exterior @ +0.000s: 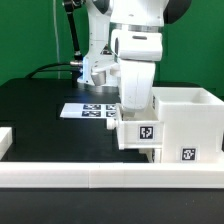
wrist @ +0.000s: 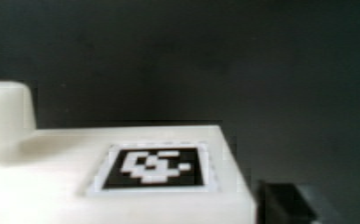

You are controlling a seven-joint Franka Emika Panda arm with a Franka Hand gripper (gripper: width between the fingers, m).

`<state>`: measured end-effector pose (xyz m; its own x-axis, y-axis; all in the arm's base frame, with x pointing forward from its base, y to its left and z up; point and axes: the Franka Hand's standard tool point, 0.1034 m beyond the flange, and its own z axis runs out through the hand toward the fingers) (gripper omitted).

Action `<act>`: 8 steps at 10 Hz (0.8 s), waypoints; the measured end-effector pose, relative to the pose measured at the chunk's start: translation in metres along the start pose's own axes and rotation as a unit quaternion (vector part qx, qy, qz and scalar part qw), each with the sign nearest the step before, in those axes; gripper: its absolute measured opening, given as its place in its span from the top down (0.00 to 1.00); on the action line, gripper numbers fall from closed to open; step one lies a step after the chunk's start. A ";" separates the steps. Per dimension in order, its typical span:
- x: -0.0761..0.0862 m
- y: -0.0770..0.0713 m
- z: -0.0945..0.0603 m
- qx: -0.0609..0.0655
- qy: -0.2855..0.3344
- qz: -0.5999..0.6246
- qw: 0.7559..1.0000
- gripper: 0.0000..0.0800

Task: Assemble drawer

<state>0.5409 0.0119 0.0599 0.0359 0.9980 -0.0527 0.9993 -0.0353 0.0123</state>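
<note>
Housing [exterior: 185, 122] stands on black surface [exterior: 40, 110] at exterior view's right, tray [exterior: 142, 133] touching its near side directly beneath pincer [exterior: 136, 100], whose jaws are slightly open.

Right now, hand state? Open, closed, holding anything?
Hand: slightly open; whether it holds anything cannot be told. It is down at a white drawer part.

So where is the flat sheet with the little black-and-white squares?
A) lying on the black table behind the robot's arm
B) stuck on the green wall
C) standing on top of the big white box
A: the marker board lies flat on the black table, behind the arm and off to the exterior view's left of the housing.
</note>
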 end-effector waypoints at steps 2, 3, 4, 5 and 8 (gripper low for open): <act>0.004 0.003 -0.008 -0.003 0.000 0.005 1.000 0.43; 0.005 0.005 -0.014 0.003 -0.003 0.004 1.000 0.24; 0.003 0.007 -0.021 0.001 -0.005 0.005 1.000 0.21; 0.000 0.009 -0.031 0.000 -0.008 0.005 1.000 0.21; -0.028 0.021 -0.055 -0.009 -0.014 -0.010 1.000 0.19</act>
<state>0.5606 -0.0143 0.1161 0.0165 0.9965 -0.0819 0.9995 -0.0142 0.0291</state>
